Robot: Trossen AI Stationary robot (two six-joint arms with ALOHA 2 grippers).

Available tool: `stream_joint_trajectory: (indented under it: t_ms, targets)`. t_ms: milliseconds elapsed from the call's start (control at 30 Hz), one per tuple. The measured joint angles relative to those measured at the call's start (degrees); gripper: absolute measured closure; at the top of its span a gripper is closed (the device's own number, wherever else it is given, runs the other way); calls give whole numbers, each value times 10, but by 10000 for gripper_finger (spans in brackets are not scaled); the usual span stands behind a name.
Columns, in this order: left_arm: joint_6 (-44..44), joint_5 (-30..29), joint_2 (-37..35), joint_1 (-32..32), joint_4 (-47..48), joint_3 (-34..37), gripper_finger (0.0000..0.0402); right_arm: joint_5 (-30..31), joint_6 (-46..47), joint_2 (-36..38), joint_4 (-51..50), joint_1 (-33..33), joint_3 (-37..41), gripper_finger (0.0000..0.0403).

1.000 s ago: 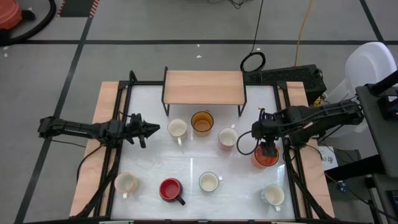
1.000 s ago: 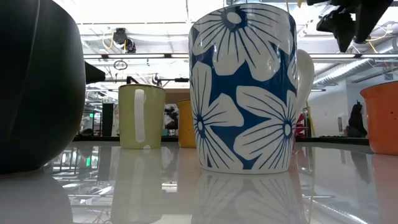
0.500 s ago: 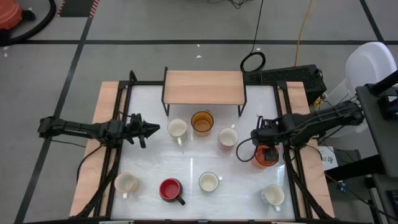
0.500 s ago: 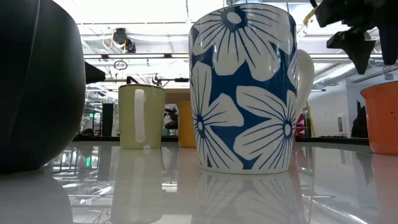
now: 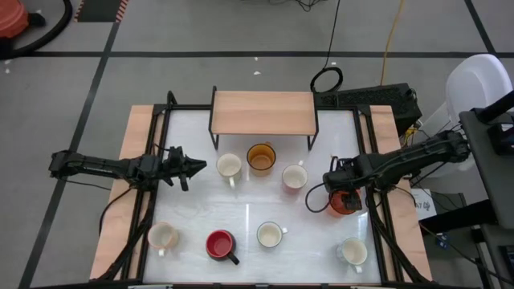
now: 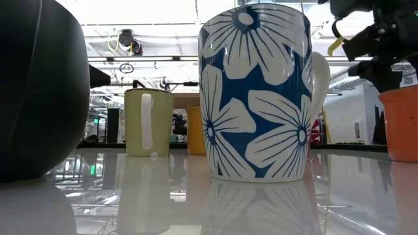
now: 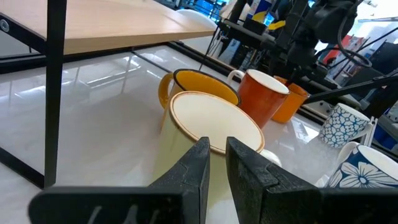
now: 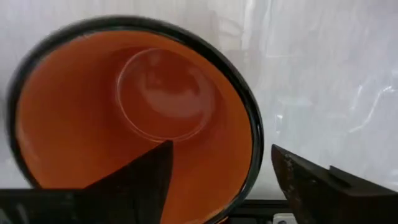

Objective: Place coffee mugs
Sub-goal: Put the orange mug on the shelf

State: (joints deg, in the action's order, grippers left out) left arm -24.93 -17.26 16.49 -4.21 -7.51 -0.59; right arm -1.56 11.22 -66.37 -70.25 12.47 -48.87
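My right gripper is open and points down over an orange mug with a dark rim at the table's right. One finger is inside the mug and the other is outside its wall. My left gripper is shut and level, just left of a cream mug, apart from it. An amber mug and an orange mug with a white inside stand upright beside the cream one. A cream, a red, a blue-flowered and a small patterned mug stand near the front edge. My right gripper stands astride the orange mug's rim from above, one finger inside and one outside. I cannot tell whether either finger touches the wall. The mug stands upright on the table.
A wooden shelf on black legs stands at the far middle of the white table. Wooden side rails run along both table edges. There is free room between the two rows of mugs.
My right gripper has come down over the orange mug with the dark rim, its wrist shifting a little toward the near edge. The mug has stayed in place.
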Motion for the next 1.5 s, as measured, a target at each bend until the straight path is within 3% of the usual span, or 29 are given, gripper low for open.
stream_joint_trajectory:
  t_ms: [233, 633, 900, 1200, 1500]
  targets:
    - [0, -7, 0, 0, 0, 0, 344, 0, 0, 0, 13, 0, 3, 222]
    - [0, -8, 0, 0, 0, 0, 344, 10, -10, 1, 14, -1, 2, 384]
    - [1, -8, 0, 0, 0, 0, 344, 5, -3, 0, 15, 0, -14, 387]
    - [5, -9, 0, 0, -1, 0, 344, 37, 17, -1, 18, -2, -82, 398]
    - [9, -9, 0, 0, 0, 0, 344, 19, 61, -2, -32, -1, -151, 399]
